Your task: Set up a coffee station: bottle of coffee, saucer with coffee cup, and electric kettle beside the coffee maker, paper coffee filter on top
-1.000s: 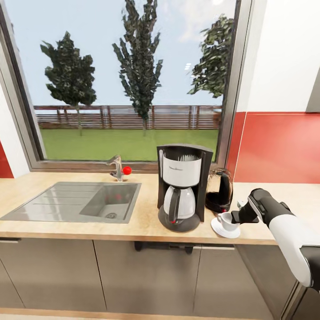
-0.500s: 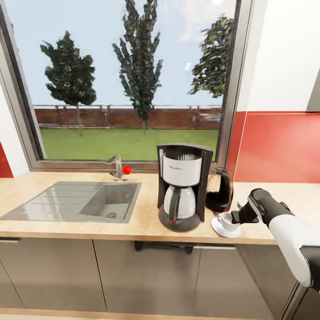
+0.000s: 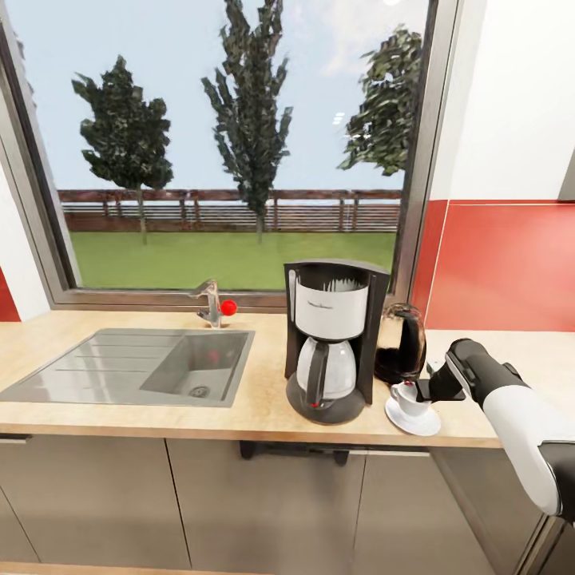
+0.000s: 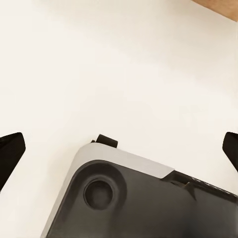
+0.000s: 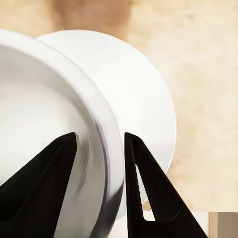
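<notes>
The black and white coffee maker [image 3: 331,339] stands on the wooden countertop [image 3: 263,399], right of the sink. A white pleated edge shows inside its top. The dark electric kettle [image 3: 402,345] stands just behind it to the right. In front of the kettle lies the white saucer [image 3: 423,425] with the white coffee cup [image 3: 409,398] on it. My right gripper [image 3: 426,390] reaches in from the right and is shut on the cup's wall [image 5: 106,148], one finger inside the rim and one outside. My left gripper [image 4: 119,151] hangs open over pale floor and a grey part of my base [image 4: 129,198].
A steel sink [image 3: 136,363] with a tap [image 3: 212,302] fills the counter's left half. A large window [image 3: 231,144] runs behind it and a red wall panel [image 3: 503,263] stands at the right. The counter's front edge is just below the saucer.
The whole head picture has shifted slightly, so the camera moved. My right gripper keeps its hold on the cup over the saucer.
</notes>
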Controlling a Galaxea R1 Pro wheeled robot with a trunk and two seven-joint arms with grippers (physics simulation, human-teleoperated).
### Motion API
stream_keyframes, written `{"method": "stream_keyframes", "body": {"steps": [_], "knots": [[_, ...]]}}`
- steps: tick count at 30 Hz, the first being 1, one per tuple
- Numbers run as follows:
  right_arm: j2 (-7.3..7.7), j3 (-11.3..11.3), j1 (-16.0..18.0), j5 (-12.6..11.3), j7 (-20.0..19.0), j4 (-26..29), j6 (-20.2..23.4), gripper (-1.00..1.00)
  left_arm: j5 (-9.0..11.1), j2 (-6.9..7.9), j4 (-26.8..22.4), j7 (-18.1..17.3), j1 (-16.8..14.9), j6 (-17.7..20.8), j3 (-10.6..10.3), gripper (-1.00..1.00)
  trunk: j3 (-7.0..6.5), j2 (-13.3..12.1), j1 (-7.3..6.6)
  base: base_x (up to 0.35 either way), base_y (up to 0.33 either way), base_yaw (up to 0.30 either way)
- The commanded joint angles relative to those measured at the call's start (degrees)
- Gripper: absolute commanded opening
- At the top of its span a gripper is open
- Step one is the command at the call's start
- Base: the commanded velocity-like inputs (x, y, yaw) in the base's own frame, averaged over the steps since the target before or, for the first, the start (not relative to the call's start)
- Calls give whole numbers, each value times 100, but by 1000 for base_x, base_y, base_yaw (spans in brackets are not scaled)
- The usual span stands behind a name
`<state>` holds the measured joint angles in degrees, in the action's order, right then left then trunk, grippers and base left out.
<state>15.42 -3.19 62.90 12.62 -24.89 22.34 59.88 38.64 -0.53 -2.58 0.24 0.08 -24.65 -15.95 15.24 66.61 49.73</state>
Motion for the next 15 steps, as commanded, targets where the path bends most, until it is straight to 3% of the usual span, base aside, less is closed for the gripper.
{"method": "stream_keyframes", "body": {"steps": [1,7,15], "knots": [[5,-32,3,49,-60,7,12,-100,56,0,-6,3,1,-14,-49,100,6,4,0,2,1,0],[13,-33,3,56,-60,7,12,-100,56,-4,-6,3,1,-18,-49,100,6,4,0,0,0,0],[14,-33,3,103,-60,7,12,-100,56,-8,-7,3,1,-17,-49,100,114,245,132,0,0,0]]}}
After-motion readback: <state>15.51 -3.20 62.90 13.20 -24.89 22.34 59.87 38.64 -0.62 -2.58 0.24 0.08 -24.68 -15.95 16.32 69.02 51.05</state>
